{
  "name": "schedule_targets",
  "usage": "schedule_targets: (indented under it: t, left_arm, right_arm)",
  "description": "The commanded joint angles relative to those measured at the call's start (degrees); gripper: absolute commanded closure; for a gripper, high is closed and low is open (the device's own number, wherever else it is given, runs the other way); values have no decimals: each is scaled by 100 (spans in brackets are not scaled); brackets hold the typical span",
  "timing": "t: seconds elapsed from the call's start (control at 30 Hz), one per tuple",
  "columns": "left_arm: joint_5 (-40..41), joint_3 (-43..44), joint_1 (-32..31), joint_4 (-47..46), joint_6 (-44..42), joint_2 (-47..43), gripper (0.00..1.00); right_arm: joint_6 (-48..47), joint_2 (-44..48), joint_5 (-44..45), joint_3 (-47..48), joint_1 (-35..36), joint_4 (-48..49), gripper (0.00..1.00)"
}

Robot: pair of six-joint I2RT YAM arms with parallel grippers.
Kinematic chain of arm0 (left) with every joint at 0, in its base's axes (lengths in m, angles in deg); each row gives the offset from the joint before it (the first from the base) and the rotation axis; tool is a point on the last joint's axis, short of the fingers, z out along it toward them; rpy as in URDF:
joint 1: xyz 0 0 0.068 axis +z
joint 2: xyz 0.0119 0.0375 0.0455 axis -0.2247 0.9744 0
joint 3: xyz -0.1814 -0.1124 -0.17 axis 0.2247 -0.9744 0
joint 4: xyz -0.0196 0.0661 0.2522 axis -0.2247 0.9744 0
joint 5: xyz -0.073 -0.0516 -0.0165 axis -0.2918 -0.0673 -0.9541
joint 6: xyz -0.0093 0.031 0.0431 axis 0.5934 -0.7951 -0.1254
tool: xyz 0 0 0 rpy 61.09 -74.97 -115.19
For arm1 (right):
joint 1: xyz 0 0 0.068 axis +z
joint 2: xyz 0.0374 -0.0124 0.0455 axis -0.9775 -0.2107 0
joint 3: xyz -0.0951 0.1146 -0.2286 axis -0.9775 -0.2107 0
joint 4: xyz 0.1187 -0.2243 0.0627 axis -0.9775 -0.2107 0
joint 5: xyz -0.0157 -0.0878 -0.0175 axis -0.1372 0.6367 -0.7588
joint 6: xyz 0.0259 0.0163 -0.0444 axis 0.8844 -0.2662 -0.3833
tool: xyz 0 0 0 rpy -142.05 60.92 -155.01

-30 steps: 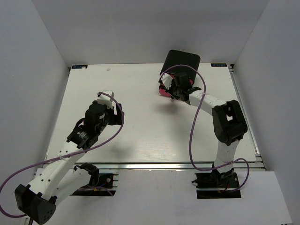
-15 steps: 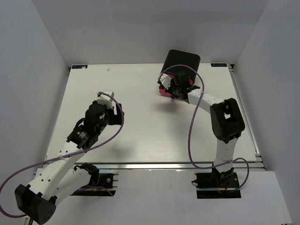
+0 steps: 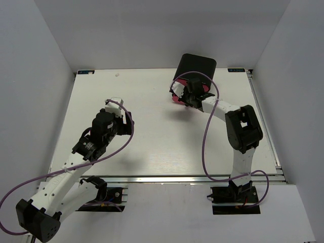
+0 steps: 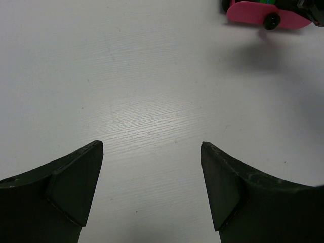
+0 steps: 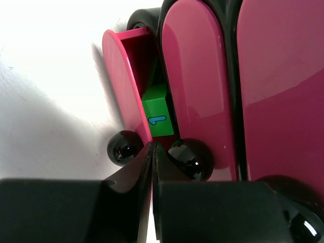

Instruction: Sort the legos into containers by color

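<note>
The containers are magenta drawers in a black cabinet [image 3: 197,65] at the back of the table. The lowest drawer [image 5: 120,81] is pulled partly out, and a green lego [image 5: 158,116] with a blue mark lies inside it. The middle drawer [image 5: 197,76] and the third drawer [image 5: 281,86] are pushed in. My right gripper [image 5: 153,147] is shut with nothing between its fingers. Its tips sit at the open drawer's front edge, between two black knobs [image 5: 124,148] [image 5: 191,158]. My left gripper [image 4: 152,147] hangs open over bare table, far from the pink drawer front [image 4: 263,12].
White walls close in the table [image 3: 152,136] on the left, right and back. Purple cables [image 3: 206,136] loop along both arms. A metal rail [image 3: 167,178] runs along the near edge.
The right arm's elbow and forearm have shifted slightly left and toward the cabinet, with its gripper staying at the drawers. The left arm has not moved.
</note>
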Motion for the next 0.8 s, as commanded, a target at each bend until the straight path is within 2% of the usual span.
schedule_targets:
  t: [0.0, 0.27, 0.37, 0.77]
  left_arm:
    - [69, 15, -19, -20, -41, -108, 12]
    - [78, 15, -19, -20, -41, -117, 12]
    - [78, 15, -19, -20, -41, -117, 12]
    - [86, 15, -19, -29, -41, -160, 12]
  right_arm:
    - [-156, -65, 71, 23, -47, 252, 92]
    - [-165, -171, -227, 207, -73, -283, 78]
    - [-157, -214, -237, 304, -56, -494, 75]
    - [-165, -391, -895, 656, -56, -1346, 78]
